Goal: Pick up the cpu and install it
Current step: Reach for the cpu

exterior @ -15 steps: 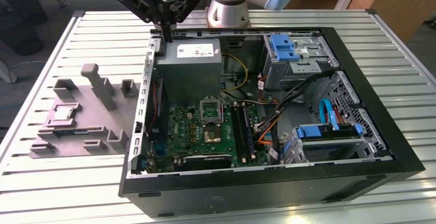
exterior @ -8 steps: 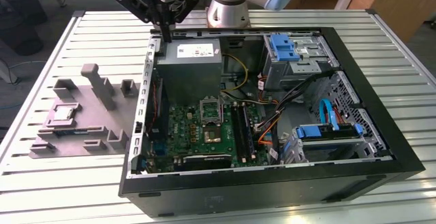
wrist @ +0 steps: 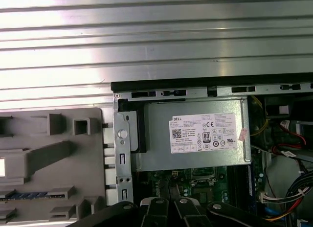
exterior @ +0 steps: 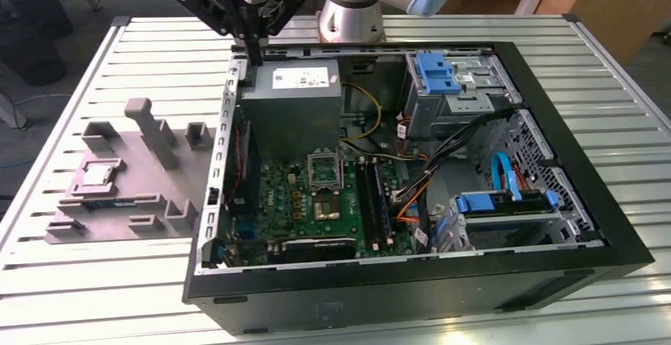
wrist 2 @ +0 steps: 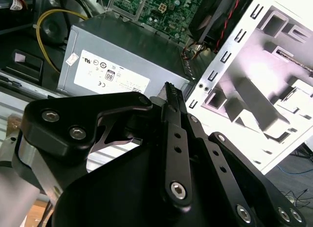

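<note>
Grey plastic forms the tray that we find at the exterior view's left, lying on the slatted metal counter. The cpu sits flat in a square recess of this tray, silvery top up, with the upright posts just beside it. It is well apart from the hand.

Moving rightward, we locate the hand hanging above the far corner of the open computer case, on the side nearest the tray. Its fingers point downward and are drawn narrowly together. In the second wrist view the hand shows nothing between its tips.

Inside the case, the grey power supply lies directly beside the hand. Nearer the camera we see the green motherboard, with the dark socket frame on it. At the exterior view's right, we note two blue drive caddies and loose cables between them.
</note>
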Robot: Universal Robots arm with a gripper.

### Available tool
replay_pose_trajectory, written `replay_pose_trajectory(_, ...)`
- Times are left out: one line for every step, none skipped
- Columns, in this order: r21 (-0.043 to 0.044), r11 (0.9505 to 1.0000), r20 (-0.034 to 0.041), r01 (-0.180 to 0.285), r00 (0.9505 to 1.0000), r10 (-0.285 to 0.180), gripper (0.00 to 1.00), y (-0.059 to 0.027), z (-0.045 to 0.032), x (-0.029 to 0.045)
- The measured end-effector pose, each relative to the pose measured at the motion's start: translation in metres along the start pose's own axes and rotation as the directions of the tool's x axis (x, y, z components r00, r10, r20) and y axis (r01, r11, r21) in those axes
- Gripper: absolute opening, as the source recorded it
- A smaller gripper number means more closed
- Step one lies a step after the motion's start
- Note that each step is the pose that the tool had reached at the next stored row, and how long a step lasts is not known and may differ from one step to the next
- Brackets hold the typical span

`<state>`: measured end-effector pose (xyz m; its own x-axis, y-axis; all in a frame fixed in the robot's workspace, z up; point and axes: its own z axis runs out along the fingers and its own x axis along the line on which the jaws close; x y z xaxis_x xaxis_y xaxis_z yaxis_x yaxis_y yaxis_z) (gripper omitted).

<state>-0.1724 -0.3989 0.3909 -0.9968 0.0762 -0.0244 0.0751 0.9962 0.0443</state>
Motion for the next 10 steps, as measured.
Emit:
replay_pose_trajectory(0.0, 1.0, 0.0, 0.0, 1.0, 0.0, 0.11, 0.0, 0.0, 0.0003)
replay_pose_trajectory(0.0, 1.0, 0.0, 0.0, 1.0, 0.0, 0.11, 0.0, 0.0001, 0.0005)
replay_pose_trajectory(-0.0001, 1.0, 0.0, 0.0, 1.0, 0.0, 0.11, 0.0, 0.0001, 0.0007)
replay_pose_trajectory(-0.0001, 1.0, 0.0, 0.0, 1.0, 0.0, 0.11, -0.0001, 0.0001, 0.0009)
replay_pose_trajectory(0.0, 1.0, 0.0, 0.0, 1.0, 0.0, 0.11, -0.0001, 0.0002, 0.0012)
replay_pose_trajectory(0.0, 1.0, 0.0, 0.0, 1.0, 0.0, 0.11, -0.0001, 0.0002, 0.0015)
replay_pose_trajectory(-0.0001, 1.0, 0.0, 0.0, 1.0, 0.0, 0.11, -0.0001, 0.0002, 0.0017)
replay_pose_trajectory(-0.0001, 1.0, 0.0, 0.0, 1.0, 0.0, 0.11, -0.0002, 0.0003, 0.002)
replay_pose_trajectory(-0.0001, 1.0, 0.0, 0.0, 1.0, 0.0, 0.11, -0.0002, 0.0003, 0.0022)
replay_pose_trajectory(-0.0001, 1.0, 0.0, 0.0, 1.0, 0.0, 0.11, -0.0002, 0.0003, 0.0025)
